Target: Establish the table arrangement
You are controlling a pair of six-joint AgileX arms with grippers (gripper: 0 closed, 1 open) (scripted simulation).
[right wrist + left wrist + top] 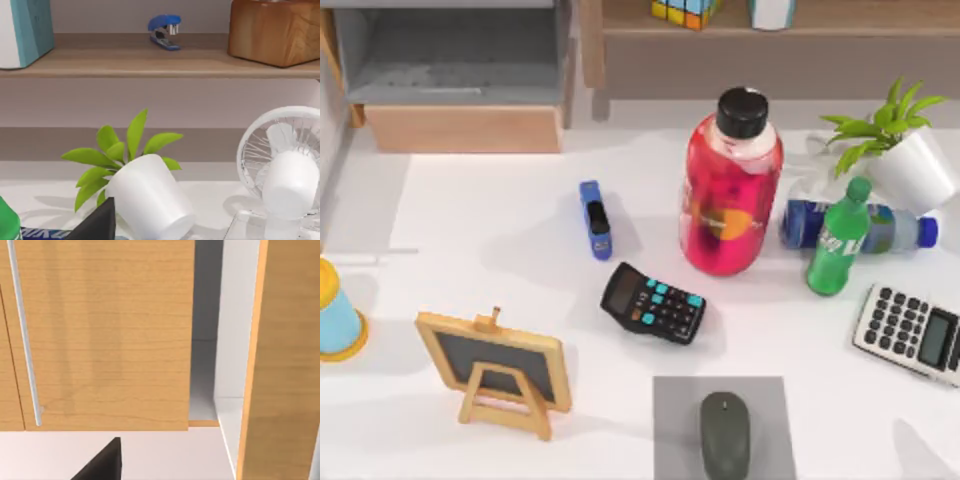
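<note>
The table [500,230] spread white across the top view, crowded toward three o'clock, where a tilted potted plant [910,160] leaned over a lying blue bottle [865,228], likely awaiting tidying. A mouse [725,432] sat on its grey mat [675,425] at six o'clock. Neither gripper held anything.

Office-type desk setting, rendered simulation. White table [470,220] carrying two calculators [653,302] [912,333], blue stapler [596,218], mouse [724,432] on grey mat [672,425], small chalkboard easel [498,368]. Behind: wooden shelf unit [740,45] with drawer [460,125]; desk fan [280,165] and potted plant [145,197] alongside.
</note>
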